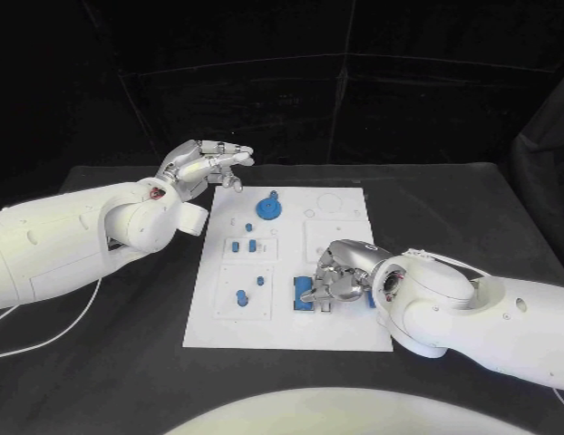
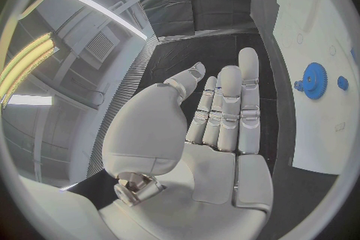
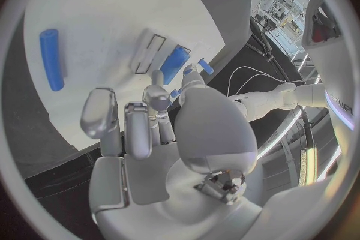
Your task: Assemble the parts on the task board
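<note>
The white task board lies in the middle of the black table. A blue gear stands near its far edge, and small blue parts sit along its left half. My left hand hovers above the board's far left corner, fingers straight and apart, holding nothing; its wrist view shows the gear to the right of the fingers. My right hand is low over the board's near right area, fingers curled. A blue part shows between thumb and fingers. A blue cylinder lies loose nearby.
A long blue piece sits in a rectangular slot just past my right fingertips. White cables trail over the table at the left. Black cloth covers the table around the board.
</note>
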Available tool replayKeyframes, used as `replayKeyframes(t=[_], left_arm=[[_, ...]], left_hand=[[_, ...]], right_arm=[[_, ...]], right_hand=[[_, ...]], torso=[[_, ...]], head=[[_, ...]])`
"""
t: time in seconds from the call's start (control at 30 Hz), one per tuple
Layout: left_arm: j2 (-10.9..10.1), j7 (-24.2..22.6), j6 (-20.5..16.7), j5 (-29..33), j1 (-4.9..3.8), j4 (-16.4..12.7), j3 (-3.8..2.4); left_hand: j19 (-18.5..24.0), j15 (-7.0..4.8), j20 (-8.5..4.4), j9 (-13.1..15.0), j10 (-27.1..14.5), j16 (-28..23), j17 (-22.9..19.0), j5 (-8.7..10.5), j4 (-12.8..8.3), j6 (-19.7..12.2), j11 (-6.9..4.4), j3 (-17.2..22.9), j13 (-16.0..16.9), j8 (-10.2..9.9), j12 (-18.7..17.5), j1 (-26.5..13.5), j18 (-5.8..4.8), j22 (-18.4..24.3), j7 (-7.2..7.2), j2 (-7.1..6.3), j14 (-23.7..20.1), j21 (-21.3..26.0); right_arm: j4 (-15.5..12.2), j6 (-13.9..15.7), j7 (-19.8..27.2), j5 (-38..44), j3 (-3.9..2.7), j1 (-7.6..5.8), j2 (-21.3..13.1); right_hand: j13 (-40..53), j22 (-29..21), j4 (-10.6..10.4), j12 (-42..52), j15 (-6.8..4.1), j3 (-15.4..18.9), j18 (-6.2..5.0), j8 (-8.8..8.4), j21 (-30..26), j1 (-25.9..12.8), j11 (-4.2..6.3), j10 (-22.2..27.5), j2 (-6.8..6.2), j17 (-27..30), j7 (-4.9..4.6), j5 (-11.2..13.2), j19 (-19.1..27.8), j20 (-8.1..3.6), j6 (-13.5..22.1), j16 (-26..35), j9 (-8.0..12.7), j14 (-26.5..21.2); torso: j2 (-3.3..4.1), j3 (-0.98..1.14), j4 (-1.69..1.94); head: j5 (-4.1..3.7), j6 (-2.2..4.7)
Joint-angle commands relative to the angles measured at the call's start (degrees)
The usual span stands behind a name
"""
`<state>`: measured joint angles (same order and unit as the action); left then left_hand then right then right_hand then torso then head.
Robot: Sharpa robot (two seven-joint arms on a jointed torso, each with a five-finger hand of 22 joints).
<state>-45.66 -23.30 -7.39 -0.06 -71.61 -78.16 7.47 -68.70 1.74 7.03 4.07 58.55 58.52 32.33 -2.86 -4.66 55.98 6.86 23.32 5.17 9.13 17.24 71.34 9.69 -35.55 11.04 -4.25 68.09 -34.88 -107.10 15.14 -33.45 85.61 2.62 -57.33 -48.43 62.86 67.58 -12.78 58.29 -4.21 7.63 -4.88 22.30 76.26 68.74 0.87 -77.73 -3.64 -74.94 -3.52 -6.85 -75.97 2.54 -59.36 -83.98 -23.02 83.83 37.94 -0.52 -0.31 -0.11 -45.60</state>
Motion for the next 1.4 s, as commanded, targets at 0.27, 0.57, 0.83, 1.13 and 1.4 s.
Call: replayKeyframes(t=[0.27,0.57,0.83,1.13,1.4], left_arm=[[0.1,0.0,0.6,0.2,-0.07,0.1,-0.03],[-0.1,0.0,0.6,0.2,-0.07,0.0,-0.02],[-0.3,0.0,0.6,0.2,-0.07,-0.1,-0.02],[-0.4,0.0,0.5,0.2,-0.07,-0.2,-0.01],[-0.3,-0.1,0.6,0.2,-0.06,-0.2,-0.01]], left_hand=[[0.1,0.11,0.38,-0.1,-0.4,-0.2,-0.1,-0.02,0.0,-0.3,0.02,-0.5,0.0,0.3,0.2,0.4,0.75,0.1,0.03,0.12,-0.4,0.3],[0.2,0.15,0.42,-0.1,-0.6,-0.2,-0.2,-0.02,0.0,-0.5,0.05,-0.6,0.0,0.4,0.4,0.4,0.75,0.2,0.05,0.23,-0.5,0.4],[0.2,0.15,0.42,-0.1,-0.6,-0.2,-0.2,-0.02,0.0,-0.5,0.05,-0.6,0.0,0.4,0.4,0.4,0.75,0.2,0.05,0.23,-0.5,0.4],[0.2,0.15,0.42,-0.1,-0.6,-0.2,-0.2,-0.02,0.0,-0.5,0.05,-0.5,0.0,0.5,0.4,0.4,0.75,0.2,0.05,0.26,-0.5,0.5],[0.1,0.22,0.51,-0.1,-0.9,0.1,-0.5,-0.02,0.3,-0.7,0.08,-1.3,0.1,0.8,1.0,0.0,0.75,0.4,0.07,0.32,-0.6,0.7]], right_arm=[[-0.3,-1.2,1.1,1.5,-0.02,-0.07,0.1],[0.0,0.0,1.2,2.1,-0.02,-0.07,0.0],[-2.6,5.6,5.0,-5.1,-0.05,-0.11,-5.1],[-5.1,4.1,3.8,-7.2,-0.10,-0.45,-13.8],[-5.1,0.1,1.9,-3.2,-0.08,-0.49,-16.2]], right_hand=[[1.2,0.8,0.0,1.4,-0.24,0.6,0.09,0.87,0.6,0.6,0.14,-1.1,0.59,-5.3,0.42,-0.2,-0.8,-0.32,-0.7,-0.4,-0.7,4.2],[1.6,1.0,-0.1,1.7,-0.36,1.0,0.14,1.21,0.7,1.0,0.29,-1.4,1.22,-5.5,0.58,-0.1,-1.0,-0.46,-0.7,-0.5,-1.0,4.3],[2.3,1.3,-0.7,2.1,0.16,2.3,0.23,-0.90,0.8,1.7,-0.49,-1.4,2.73,-6.3,-0.49,-4.8,-1.1,-0.19,2.5,-1.0,-0.6,4.4],[1.3,0.8,0.3,0.4,0.47,2.2,0.10,-2.36,0.5,4.5,-0.82,-0.6,3.95,-5.9,-0.92,-11.5,-0.8,0.14,3.0,-0.7,-0.2,4.3],[0.7,0.5,0.0,-0.7,0.48,3.1,0.00,-2.40,0.2,4.8,-0.74,-0.2,4.46,-5.5,-0.70,-9.2,-0.5,0.28,1.4,-0.3,-0.2,4.2]], torso=[[0.01,-0.11,0.03],[0.03,-0.08,0.07],[-0.08,-0.03,0.00],[-0.03,-0.02,-0.15],[0.07,0.00,-0.07]], head=[[-0.11,-0.06],[-0.13,-0.11],[-0.58,0.23],[-2.29,1.13],[-3.38,1.28]])
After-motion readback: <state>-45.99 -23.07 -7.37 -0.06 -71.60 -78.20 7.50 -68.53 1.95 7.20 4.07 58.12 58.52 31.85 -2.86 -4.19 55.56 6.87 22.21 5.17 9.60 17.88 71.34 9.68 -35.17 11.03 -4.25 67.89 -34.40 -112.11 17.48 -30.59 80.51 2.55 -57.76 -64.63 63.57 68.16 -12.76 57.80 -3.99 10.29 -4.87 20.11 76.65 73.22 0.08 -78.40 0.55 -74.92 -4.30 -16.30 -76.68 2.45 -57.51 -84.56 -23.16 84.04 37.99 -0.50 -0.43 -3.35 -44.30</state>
